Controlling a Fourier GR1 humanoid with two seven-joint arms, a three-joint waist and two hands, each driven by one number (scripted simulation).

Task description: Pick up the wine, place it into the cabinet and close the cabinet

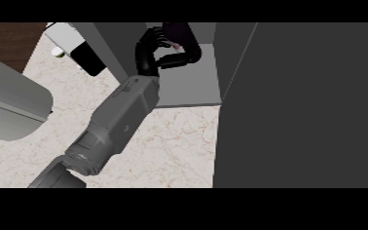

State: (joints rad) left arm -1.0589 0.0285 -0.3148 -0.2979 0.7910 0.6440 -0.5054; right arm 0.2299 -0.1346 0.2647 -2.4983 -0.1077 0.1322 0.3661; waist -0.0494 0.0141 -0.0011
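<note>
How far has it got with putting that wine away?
Picked up: the black hand is curled round the dark wine bottle. In hand: it holds the bottle over the grey cabinet's floor. Left: letting go and closing the dark grey cabinet door, which stands open.

Bystanders on the pale marbled stone desk (173, 146)

A grey rounded appliance (22, 108) sits at the left edge; a flat black rectangular object (90, 58) lies farther back, near a dark brown wooden strip (18, 41).

dark wine bottle (179, 35) upright inside open cabinet (188, 85).
</note>
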